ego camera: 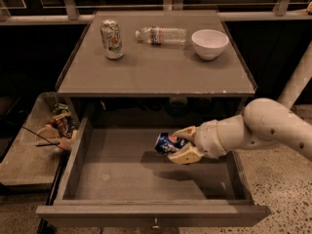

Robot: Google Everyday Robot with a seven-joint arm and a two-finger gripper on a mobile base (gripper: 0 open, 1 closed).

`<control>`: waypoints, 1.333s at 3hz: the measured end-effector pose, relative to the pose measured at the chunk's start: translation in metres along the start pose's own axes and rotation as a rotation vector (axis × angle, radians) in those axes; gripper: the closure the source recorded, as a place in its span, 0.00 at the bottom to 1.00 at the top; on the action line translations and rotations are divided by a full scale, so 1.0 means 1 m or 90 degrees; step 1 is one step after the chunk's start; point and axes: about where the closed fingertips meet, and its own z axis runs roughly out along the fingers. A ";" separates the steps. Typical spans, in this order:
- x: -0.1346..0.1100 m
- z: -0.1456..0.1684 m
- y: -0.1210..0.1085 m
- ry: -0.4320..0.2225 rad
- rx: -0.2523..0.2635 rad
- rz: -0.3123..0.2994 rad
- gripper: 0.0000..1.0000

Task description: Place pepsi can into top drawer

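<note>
One pepsi can (166,143) was seen, held on its side inside the open top drawer (122,177), below the front edge of the table (161,74) and slightly right of its middle. One gripper (174,146) was counted, reaching in over the drawer's right wall, its jaws clenched on the can from above and below. One pale arm (273,128) was attached to it.

On the table three things were counted: one green-and-white can (112,39) upright near the back-left corner, one clear plastic bottle (161,34) lying along the back edge, and one white bowl (209,43) near the back-right corner. All three were set apart from one another.

The right end of the pepsi can was covered by the jaws, so only its blue side and one silver end were shown. The arm was cut off at the right border. The drawer's back was lost in shadow under the table top. One small knob (155,223) on the drawer front was wholly in view near the bottom. A side tray (27,155) by the table's left edge held clutter that could not be made out.

A shadow was cast on the drawer floor under the can. Bare grey floor was left open to the can's left and front, while the right wall was near the jaws.
</note>
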 end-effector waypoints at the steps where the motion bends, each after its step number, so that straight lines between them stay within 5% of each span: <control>1: 0.013 0.028 0.014 -0.055 0.011 0.049 1.00; 2: 0.021 0.042 0.014 -0.083 0.034 0.077 1.00; 4: 0.046 0.055 -0.004 -0.068 0.075 0.104 1.00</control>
